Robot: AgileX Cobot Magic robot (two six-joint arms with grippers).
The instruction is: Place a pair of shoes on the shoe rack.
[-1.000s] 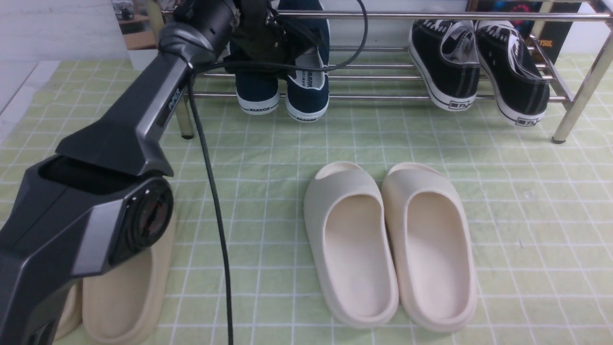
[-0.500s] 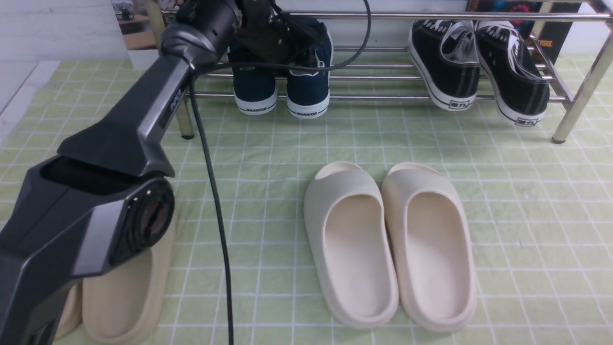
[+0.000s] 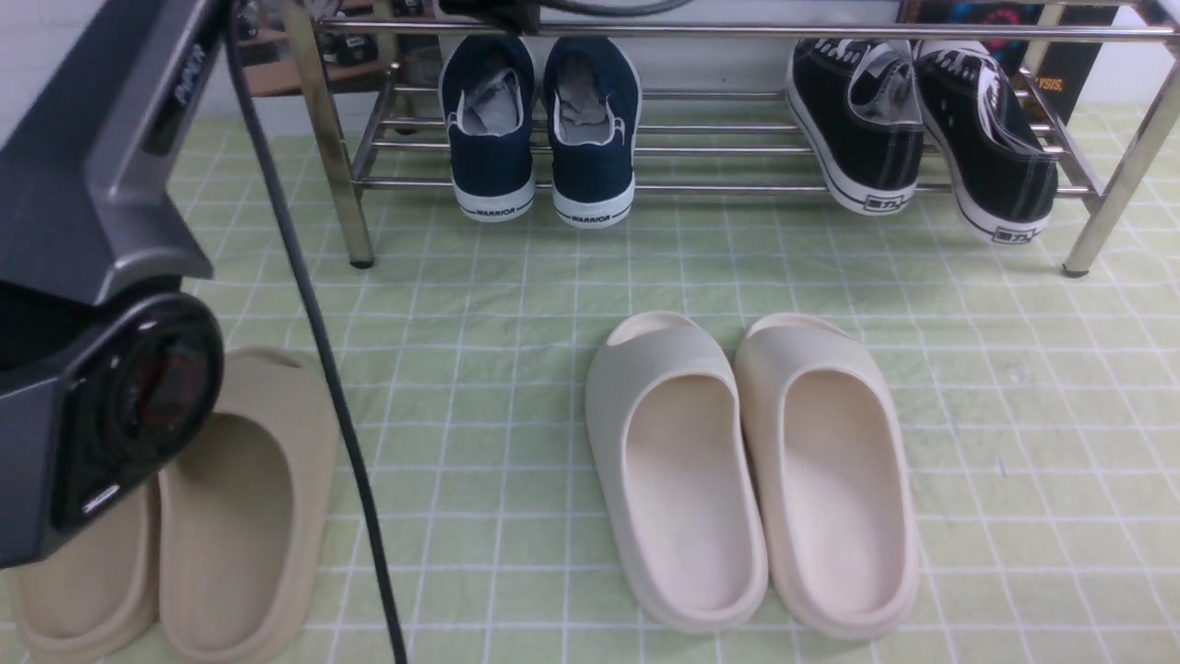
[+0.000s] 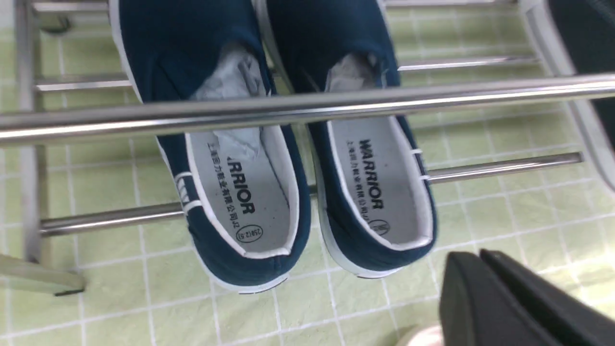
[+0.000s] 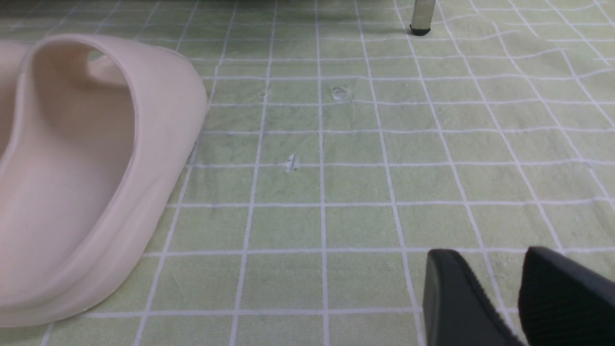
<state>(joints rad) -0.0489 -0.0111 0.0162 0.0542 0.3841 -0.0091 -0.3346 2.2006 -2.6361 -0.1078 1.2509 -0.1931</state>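
Observation:
The two navy-blue slip-on shoes (image 3: 489, 138) (image 3: 593, 138) stand side by side on the lower bars of the chrome shoe rack (image 3: 737, 30), at its left end, with their white "WARRIOR" heels toward me. In the left wrist view the shoes (image 4: 230, 192) (image 4: 375, 182) lie under a rack bar (image 4: 336, 101), with paper stuffing in the toes. My left gripper (image 4: 475, 254) is shut and empty, raised above and in front of the shoes and clear of them. My right gripper (image 5: 480, 259) is open and empty, low over the green cloth. It is out of the front view.
Black lace-up sneakers (image 3: 922, 129) sit on the rack's right end. Cream slides (image 3: 747, 470) lie mid-cloth, one also in the right wrist view (image 5: 86, 168). Beige slides (image 3: 212, 516) lie front left under my left arm. A black cable (image 3: 313, 323) hangs down.
My left arm has let go of the navy shoes and has risen up and away. The shoes now rest uncovered on the lower shelf.

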